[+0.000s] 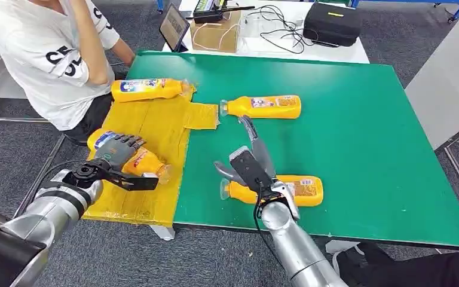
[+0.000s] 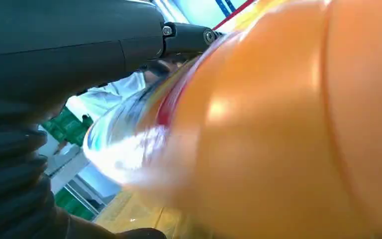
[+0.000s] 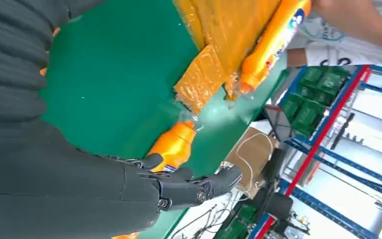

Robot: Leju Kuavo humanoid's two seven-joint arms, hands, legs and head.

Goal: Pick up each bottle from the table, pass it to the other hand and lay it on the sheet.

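Note:
Several orange bottles lie about. One (image 1: 145, 163) lies on the yellow sheet (image 1: 155, 128) at the table's left side, and my left hand (image 1: 117, 149) lies open over its label end; it looms as an orange blur (image 2: 278, 129) in the left wrist view. Another bottle (image 1: 149, 89) rests at the sheet's far end, seen also as a bottle (image 3: 274, 42) in the right wrist view. A third (image 1: 264, 106) lies on the green table (image 1: 358, 131), also the bottle (image 3: 173, 147). A fourth (image 1: 296, 190) lies near the front edge, just under my right hand (image 1: 248, 161), whose fingers are spread and hold nothing.
A person (image 1: 48, 54) in a white shirt sits at the far left corner, close to the sheet. Behind the green table stands a white table with a cardboard box (image 1: 215, 33), a tablet (image 1: 173, 27) and a black case (image 1: 331, 24). Blue shelving (image 3: 338, 124) stands beyond.

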